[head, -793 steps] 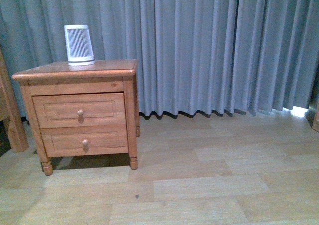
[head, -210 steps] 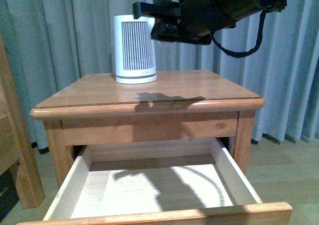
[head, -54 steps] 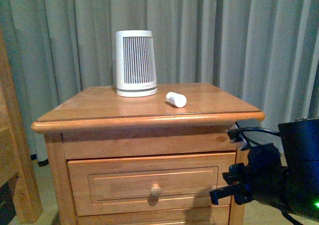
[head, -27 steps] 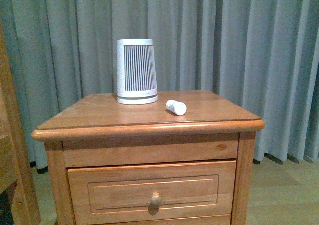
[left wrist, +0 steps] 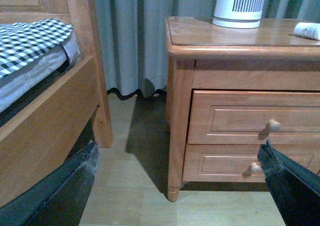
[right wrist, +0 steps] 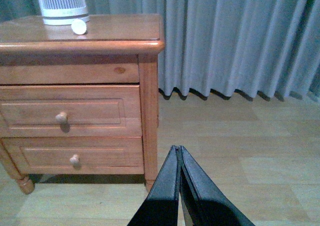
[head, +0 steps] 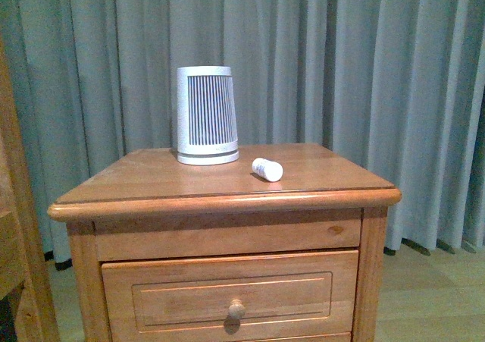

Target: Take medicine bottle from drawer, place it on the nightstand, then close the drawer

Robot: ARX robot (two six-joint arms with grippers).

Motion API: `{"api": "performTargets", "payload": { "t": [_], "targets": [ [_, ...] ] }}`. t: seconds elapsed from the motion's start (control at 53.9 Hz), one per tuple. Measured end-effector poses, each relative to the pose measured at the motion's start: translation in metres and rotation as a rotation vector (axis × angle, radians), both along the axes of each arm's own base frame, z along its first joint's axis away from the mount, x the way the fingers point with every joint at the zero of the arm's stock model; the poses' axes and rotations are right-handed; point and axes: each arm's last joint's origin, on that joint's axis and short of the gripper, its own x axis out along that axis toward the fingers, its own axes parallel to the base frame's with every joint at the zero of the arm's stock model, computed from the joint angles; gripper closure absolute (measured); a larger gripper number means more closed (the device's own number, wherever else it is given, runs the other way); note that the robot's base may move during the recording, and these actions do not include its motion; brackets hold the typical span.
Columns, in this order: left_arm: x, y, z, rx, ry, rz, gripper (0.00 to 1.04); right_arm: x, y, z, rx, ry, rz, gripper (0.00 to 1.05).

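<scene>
The medicine bottle [head: 267, 169] lies on its side on top of the nightstand [head: 159, 181], right of a ribbed white device. It also shows in the left wrist view [left wrist: 310, 30] and the right wrist view [right wrist: 78, 26]. The upper drawer [head: 231, 300] is shut flush, knob out; it also shows in the left wrist view [left wrist: 240, 118] and the right wrist view [right wrist: 62, 110]. My left gripper [left wrist: 177, 178] is open and empty, low above the floor, left of the nightstand. My right gripper [right wrist: 178, 151] is shut and empty, off its right front corner. Neither arm shows in the front view.
A tall white ribbed tapered device [head: 206, 115] stands at the back of the nightstand top. A wooden bed frame [left wrist: 50, 121] with checked bedding [left wrist: 30, 33] stands left of the nightstand. Grey curtains [head: 364, 84] hang behind. The lower drawer [right wrist: 70, 156] is shut. Wood floor [right wrist: 240, 151] lies to the right.
The right arm is still out of the front view. The view has shifted slightly. The bottle and the shut drawer have not moved.
</scene>
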Motion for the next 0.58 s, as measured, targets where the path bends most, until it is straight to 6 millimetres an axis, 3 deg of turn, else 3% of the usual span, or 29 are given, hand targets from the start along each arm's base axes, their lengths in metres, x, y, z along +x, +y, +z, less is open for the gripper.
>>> {"api": "performTargets", "payload": {
  "t": [0.223,0.334,0.408,0.576],
  "targets": [
    [0.0000,0.0000,0.0000,0.000,0.000,0.000,0.07,-0.0005,0.0000,0.0007,-0.004,-0.009,0.001,1.00],
    [0.0000,0.0000,0.0000,0.000,0.000,0.000,0.07,-0.0005,0.0000,0.0007,-0.003,-0.009,0.002,0.80],
    [0.0000,0.0000,0.0000,0.000,0.000,0.000,0.07,-0.0005,0.0000,0.0007,-0.003,-0.009,0.002,0.59],
    [0.0000,0.0000,0.0000,0.000,0.000,0.000,0.07,-0.0005,0.0000,0.0007,-0.003,-0.009,0.002,0.28]
  ]
}}
